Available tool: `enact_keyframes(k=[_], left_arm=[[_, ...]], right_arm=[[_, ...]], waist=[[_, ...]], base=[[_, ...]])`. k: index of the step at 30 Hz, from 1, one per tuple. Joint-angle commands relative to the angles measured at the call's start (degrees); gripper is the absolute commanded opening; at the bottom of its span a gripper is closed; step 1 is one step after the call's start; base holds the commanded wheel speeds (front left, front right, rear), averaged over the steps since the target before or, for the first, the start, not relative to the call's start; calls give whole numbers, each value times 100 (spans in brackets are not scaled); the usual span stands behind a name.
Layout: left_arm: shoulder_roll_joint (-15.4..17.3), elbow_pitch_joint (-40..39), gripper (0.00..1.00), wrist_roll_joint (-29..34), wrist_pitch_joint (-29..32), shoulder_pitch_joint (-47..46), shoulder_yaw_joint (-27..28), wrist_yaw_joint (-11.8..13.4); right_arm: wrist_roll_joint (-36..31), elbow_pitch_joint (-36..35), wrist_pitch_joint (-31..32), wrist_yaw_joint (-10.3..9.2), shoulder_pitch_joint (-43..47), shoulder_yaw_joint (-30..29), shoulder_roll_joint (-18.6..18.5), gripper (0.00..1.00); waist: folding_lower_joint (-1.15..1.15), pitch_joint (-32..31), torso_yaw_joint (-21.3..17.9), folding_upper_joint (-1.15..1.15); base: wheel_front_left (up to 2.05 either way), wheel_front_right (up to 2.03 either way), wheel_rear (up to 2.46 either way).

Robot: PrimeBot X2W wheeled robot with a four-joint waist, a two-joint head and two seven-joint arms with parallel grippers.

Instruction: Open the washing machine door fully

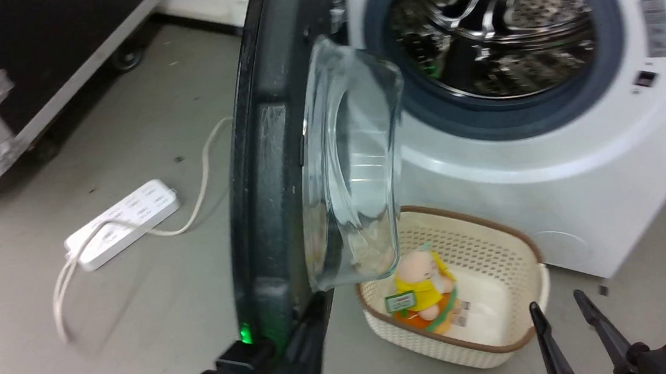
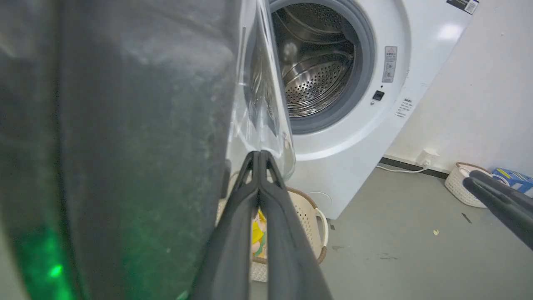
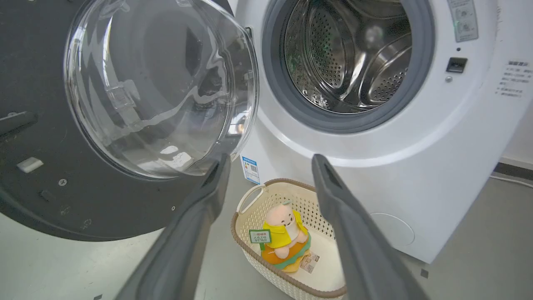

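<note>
The washing machine door (image 1: 255,188) stands swung out, edge-on in the head view, its clear glass bowl (image 1: 355,161) bulging toward the drum hole (image 1: 494,28). My left gripper (image 1: 323,299) is at the door's lower inner side, just under the bowl. In the left wrist view its fingers (image 2: 259,155) are pressed together, shut, with the door's black face (image 2: 137,125) right alongside them. My right gripper (image 1: 555,300) hangs open at the lower right, apart from the door. In the right wrist view it (image 3: 270,160) is open with nothing between its fingers, facing the bowl (image 3: 162,91) and the machine.
A cream basket (image 1: 495,245) holding a plush toy (image 1: 423,287) sits on the floor before the white machine (image 1: 580,189), below the door. A white power strip (image 1: 125,223) with its cable lies to the left. A black wheeled case (image 1: 27,69) stands at far left.
</note>
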Motion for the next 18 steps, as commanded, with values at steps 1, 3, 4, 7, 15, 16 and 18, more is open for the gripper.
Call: enact_keyframes(k=[1,3,4,7,15,16,18], left_arm=[[66,15,0,-40,-53,-66,92,45],[89,5,0,-107,-102,-115,214,77],[113,8,0,-133,-124,-147,279,91],[228,46,0,-197,-184,-268,506,141],[663,207,0,-530,-363,-766,1414,241],[743,255,0,-577,-373,-848,1536,240],[876,395,0,-775,-394,-1038,1826,198]], right_arm=[[-56,-3,-25,5,-38,14,21,100],[-101,2,-25,5,-61,14,21,100],[-123,5,-25,5,-75,7,21,100],[-202,23,-25,5,-139,32,0,100],[-316,46,-25,5,-361,135,-197,100],[-329,43,-25,5,-384,131,-235,100],[-349,24,-25,5,-449,121,-318,100]], waist=[[0,98,224,0],[0,194,334,0],[0,253,383,0],[0,472,471,0],[0,1140,452,0],[0,1231,442,0],[0,1421,410,0]], base=[[0,0,0],[0,0,0],[0,0,0],[0,0,0],[0,0,0],[0,0,0],[0,0,0]])
